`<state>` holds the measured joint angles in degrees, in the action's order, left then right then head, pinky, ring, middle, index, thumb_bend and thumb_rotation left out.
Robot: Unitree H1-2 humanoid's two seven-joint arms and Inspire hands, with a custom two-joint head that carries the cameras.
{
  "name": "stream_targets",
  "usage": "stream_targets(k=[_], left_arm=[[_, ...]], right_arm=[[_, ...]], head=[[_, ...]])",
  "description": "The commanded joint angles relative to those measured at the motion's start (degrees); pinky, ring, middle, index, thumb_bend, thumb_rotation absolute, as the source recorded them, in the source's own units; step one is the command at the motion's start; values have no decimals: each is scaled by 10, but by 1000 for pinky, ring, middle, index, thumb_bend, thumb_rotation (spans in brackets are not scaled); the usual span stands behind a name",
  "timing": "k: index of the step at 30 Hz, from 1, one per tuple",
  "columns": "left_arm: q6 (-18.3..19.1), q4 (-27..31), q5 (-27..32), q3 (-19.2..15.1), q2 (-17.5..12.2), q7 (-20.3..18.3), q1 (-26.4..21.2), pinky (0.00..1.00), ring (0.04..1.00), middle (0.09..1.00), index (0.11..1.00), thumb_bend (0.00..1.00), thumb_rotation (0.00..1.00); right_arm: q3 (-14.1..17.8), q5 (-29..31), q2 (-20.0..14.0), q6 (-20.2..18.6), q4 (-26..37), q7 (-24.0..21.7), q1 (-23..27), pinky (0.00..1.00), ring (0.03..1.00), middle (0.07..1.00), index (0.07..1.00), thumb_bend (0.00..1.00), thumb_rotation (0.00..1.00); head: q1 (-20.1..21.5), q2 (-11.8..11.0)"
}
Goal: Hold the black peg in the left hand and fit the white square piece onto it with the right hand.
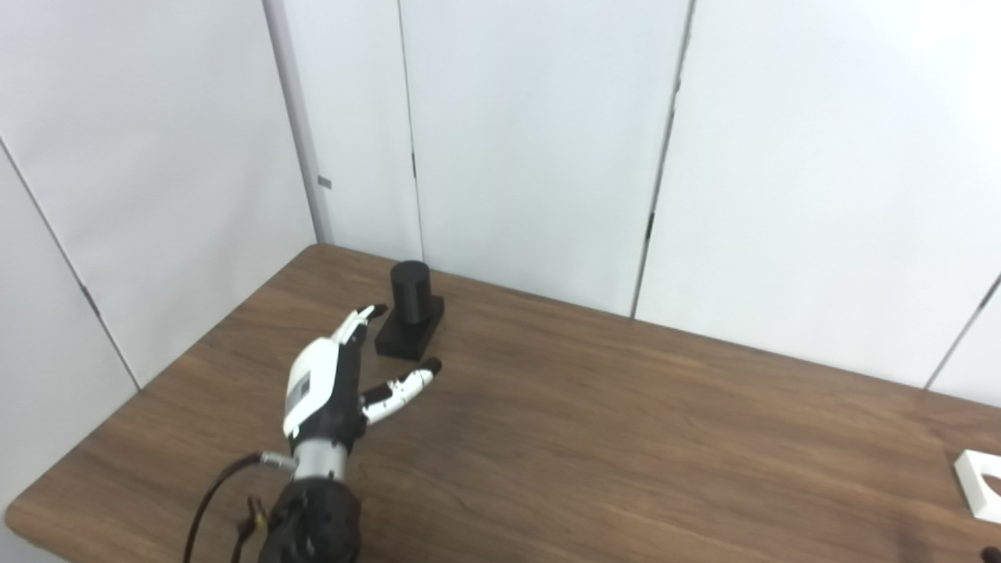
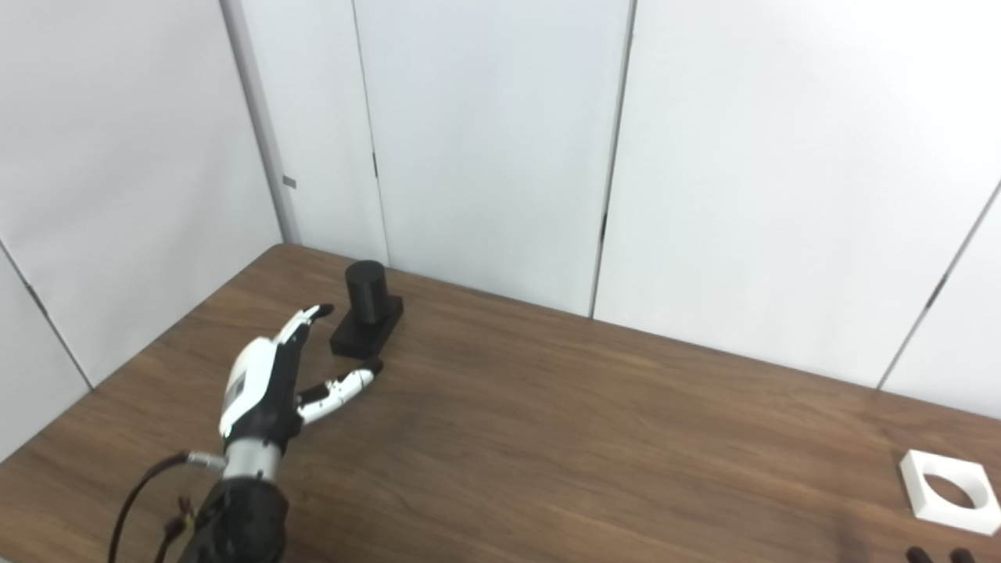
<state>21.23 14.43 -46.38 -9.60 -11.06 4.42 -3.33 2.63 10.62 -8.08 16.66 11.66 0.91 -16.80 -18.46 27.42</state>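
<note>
Reaching my left hand (image 2: 266, 383), fingers spread and empty, toward the black peg (image 2: 366, 309) standing untouched at the table's (image 2: 547, 438) far left, I've grasped nothing yet, the white square piece (image 2: 948, 492) lies far right, and my right hand's grip I can't tell.

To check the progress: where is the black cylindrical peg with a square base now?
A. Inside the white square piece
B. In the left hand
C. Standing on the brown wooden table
C: the black peg stands on the table, just beyond the open left hand.
</note>
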Motion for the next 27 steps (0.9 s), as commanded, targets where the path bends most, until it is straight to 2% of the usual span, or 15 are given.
stream_targets(k=[1,5,8,12,20,27], left_arm=[[11,-16,-59,15,-38,19,-33,891,961,939,848,873,573],[39,-57,-97,40,-75,4,-60,988,987,959,850,891,600],[52,-85,-106,50,-87,3,-77,972,987,963,855,889,583],[56,-121,-124,61,-97,-2,-94,947,976,951,852,897,616],[57,-180,-199,61,-97,-54,-126,914,963,923,814,897,705],[57,-212,-216,51,-94,-74,-140,921,950,914,801,921,753]], right_arm=[[7,-8,16,-4,-43,2,-15,1000,999,926,1000,638,1000],[8,-8,17,-4,-40,3,-17,1000,989,918,1000,627,1000],[9,-12,17,5,-44,3,-16,1000,973,907,1000,627,1000],[8,-17,18,8,-43,3,-17,1000,964,902,1000,633,1000],[7,-17,16,12,-43,-1,-18,1000,965,903,1000,710,1000],[7,-21,16,14,-46,1,-17,1000,965,906,1000,736,1000]], head=[[0,0],[3,3],[4,5],[5,6],[5,8],[7,8]])
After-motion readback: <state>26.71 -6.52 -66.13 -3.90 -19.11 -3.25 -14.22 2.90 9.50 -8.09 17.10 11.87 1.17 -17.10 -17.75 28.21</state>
